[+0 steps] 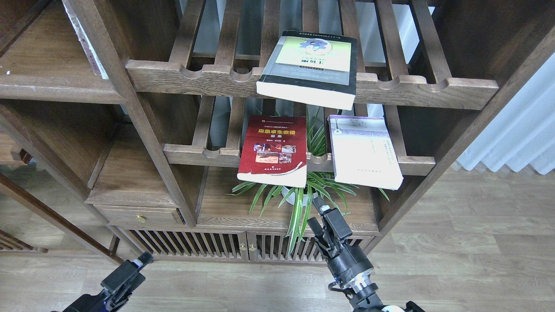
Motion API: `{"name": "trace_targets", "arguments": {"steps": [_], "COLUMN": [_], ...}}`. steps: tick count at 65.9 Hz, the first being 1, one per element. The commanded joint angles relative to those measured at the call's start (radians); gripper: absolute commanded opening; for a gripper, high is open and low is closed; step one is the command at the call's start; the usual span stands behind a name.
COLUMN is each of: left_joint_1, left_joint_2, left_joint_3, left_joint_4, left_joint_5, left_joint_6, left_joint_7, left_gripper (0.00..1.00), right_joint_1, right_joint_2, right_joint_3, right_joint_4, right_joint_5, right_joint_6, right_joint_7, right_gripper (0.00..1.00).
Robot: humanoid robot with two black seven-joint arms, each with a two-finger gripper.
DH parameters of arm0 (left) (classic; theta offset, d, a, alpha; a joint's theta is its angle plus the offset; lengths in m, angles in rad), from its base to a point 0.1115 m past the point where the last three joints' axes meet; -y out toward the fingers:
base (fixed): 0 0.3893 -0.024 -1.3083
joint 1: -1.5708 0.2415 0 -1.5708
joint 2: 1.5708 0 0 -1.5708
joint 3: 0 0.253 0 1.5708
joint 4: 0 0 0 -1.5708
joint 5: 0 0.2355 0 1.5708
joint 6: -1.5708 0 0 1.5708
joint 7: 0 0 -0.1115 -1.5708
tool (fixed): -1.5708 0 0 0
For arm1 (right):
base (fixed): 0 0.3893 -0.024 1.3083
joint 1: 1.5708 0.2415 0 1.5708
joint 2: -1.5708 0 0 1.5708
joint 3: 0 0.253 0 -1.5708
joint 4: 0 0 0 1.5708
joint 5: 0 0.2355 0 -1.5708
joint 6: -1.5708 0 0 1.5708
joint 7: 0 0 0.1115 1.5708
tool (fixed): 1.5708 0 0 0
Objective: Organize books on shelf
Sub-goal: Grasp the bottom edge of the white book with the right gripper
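Red book (272, 149) and lavender book (364, 151) lie flat, long axes near-to-far, overhanging the lower slatted rack (195, 152); yellow-green book (310, 69) likewise above. My right hand (323, 216) hangs empty, fingers wide open; left hand (141, 261), empty too; its fingers open or closed, can't tell.

The right black two-finger hand (321, 207) is built of blocky, matte black segments with hard edges, its fingers narrow and dark, so the two are hard to tell apart. Behind it sits a rounded, dark grey cylindrical wrist housing with a glossy sheen, ringed at its base by a pale silver-blue band, thin black cables looping alongside it. The left black two-finger hand (145, 258) shows as a boxy black block with a small light grey-blue tip, and a touch of blue shows low on its arm.
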Motion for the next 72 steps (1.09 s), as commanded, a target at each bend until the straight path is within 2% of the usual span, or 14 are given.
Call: {"name": "trace_targets", "arguments": {"steps": [1, 20, 35, 44, 56, 66, 72], "left_joint_1": [0.0, -0.008, -0.008, -0.009, -0.026, -0.037, -0.037], "left_joint_2": [0.002, 0.002, 0.004, 0.004, 0.008, 0.01, 0.01], "left_joint_3": [-0.017, -0.028, -0.038, -0.04, -0.041, -0.041, -0.041], "left_joint_4": [0.0, 0.023, 0.029, 0.029, 0.032, 0.042, 0.048], "left_joint_5": [-0.002, -0.005, -0.007, -0.007, -0.007, -0.008, -0.008], "left_joint_6": [0.0, 0.0, 0.0, 0.0, 0.0, 0.0, 0.0], "left_joint_7": [0.0, 0.0, 0.0, 0.0, 0.0, 0.001, 0.0], "left_gripper": [1.0, 1.0, 1.0, 1.0, 1.0, 1.0, 1.0], "right_joint_1": [0.014, 0.04, 0.048, 0.057, 0.097, 0.118, 0.128], "right_joint_2": [0.0, 0.0, 0.0, 0.0, 0.0, 0.0, 0.0], "right_joint_3": [0.02, 0.129, 0.139, 0.141, 0.146, 0.155, 0.158], "right_joint_4": [-0.006, -0.035, -0.058, -0.089, -0.108, -0.109, -0.118], "right_joint_5": [0.077, 0.132, 0.167, 0.169, 0.177, 0.177, 0.177], "right_joint_6": [0.0, 0.0, 0.0, 0.0, 0.0, 0.0, 0.0], "right_joint_7": [0.003, 0.006, 0.02, 0.038, 0.115, 0.123, 0.126], "right_gripper": [1.0, 1.0, 0.97, 0.91, 0.78, 0.74, 0.6]}}
